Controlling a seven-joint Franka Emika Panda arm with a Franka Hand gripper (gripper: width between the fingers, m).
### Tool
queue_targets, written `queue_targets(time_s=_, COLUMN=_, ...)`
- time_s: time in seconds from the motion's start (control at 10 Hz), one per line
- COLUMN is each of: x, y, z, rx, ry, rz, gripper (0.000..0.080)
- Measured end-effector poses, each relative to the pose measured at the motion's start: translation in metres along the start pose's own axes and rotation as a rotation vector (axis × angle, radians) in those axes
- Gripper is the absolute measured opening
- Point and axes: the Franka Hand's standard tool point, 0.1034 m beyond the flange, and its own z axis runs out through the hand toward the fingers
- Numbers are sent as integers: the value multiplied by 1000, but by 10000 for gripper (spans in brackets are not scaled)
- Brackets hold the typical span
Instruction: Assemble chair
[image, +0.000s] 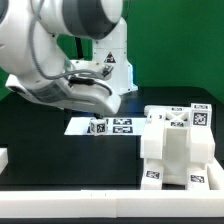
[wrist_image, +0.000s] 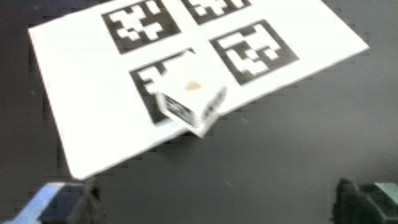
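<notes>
A small white block-like chair part with marker tags on its faces stands on the marker board. In the wrist view the part stands among the board's printed tags. My gripper is open and empty, its two dark fingers spread wide, with bare black table between them. It hovers above the table just off the board's edge, apart from the small part. In the exterior view the hand hangs over the board. A large white cluster of chair parts stands at the exterior view's right.
The black table has a white front edge. A white object shows at the exterior view's far left edge. A green wall stands behind. The arm's white body fills the upper left of the exterior view.
</notes>
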Motion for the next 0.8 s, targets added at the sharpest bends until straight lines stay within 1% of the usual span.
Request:
queue_targets(time_s=0.1, x=-8, y=3, z=1, rx=4, ry=-49, rz=-11, gripper=649)
queue_targets(time_s=0.2, x=-9, y=10, z=6, rx=9, ry=-115, rz=11, gripper=649)
queue_targets(time_s=0.3, x=-4, y=13, z=11, rx=12, ry=-138, rz=30, gripper=649)
queue_targets(time_s=0.4, x=1, y=19, z=29, rx=35, ry=-134, rz=93, gripper=649)
queue_targets(time_s=0.5, x=-2, y=23, z=44, rx=73, ry=-166, rz=147, gripper=649)
queue_targets(time_s=0.6, x=0, y=26, z=53, rx=89, ry=-177, rz=187, gripper=649)
queue_targets(time_s=0.8, x=2, y=25, z=52, rx=84, ry=-167, rz=190, gripper=649)
